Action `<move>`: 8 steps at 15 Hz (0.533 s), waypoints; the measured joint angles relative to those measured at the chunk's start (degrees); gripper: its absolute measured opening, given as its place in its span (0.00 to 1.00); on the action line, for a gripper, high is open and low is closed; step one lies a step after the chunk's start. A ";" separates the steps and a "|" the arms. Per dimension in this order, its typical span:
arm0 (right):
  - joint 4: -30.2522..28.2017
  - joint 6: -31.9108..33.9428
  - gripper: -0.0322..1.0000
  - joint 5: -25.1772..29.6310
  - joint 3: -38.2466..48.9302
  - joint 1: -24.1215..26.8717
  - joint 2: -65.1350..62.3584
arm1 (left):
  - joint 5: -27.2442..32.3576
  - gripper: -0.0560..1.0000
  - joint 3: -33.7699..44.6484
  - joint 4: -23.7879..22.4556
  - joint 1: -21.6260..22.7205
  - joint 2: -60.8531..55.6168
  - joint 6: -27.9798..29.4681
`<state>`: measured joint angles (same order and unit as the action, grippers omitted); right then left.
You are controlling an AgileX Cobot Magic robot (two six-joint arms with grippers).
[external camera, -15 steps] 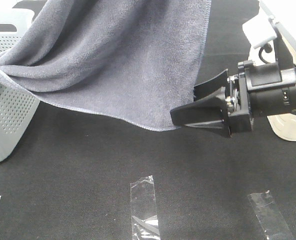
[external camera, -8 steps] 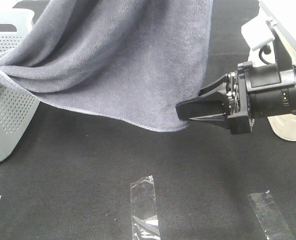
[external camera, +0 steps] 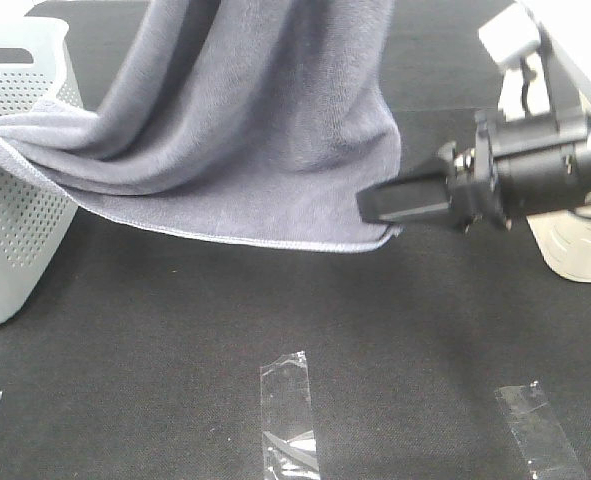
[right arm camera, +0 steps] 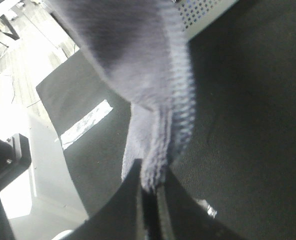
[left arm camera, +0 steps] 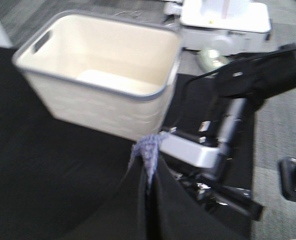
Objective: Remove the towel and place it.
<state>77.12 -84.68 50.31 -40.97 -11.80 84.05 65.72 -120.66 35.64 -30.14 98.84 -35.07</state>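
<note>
Low on the towel [external camera: 265,130] — right tool [external camera: 370,207] clamped tight on its corner.

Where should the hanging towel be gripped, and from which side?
The towel by its lower right hemmed corner, from the right, coming in level: it hangs free there, away from the basket. The right end effector is shut on that corner.
</note>
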 joint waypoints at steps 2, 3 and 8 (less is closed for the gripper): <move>-9.28 14.15 0.03 0.06 -4.87 0.00 -1.95 | -2.12 0.05 0.00 -9.57 -0.11 0.23 8.14; -14.95 21.37 0.03 -0.06 -7.62 0.00 -3.04 | -2.64 0.05 0.00 -14.21 -0.17 0.63 12.15; -52.65 59.59 0.03 -3.21 -19.54 0.00 -5.84 | -1.72 0.05 0.00 -27.90 -0.17 10.31 24.69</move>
<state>24.47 -25.10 47.10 -60.50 -11.80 78.21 64.00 -120.66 7.73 -30.31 109.15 -10.37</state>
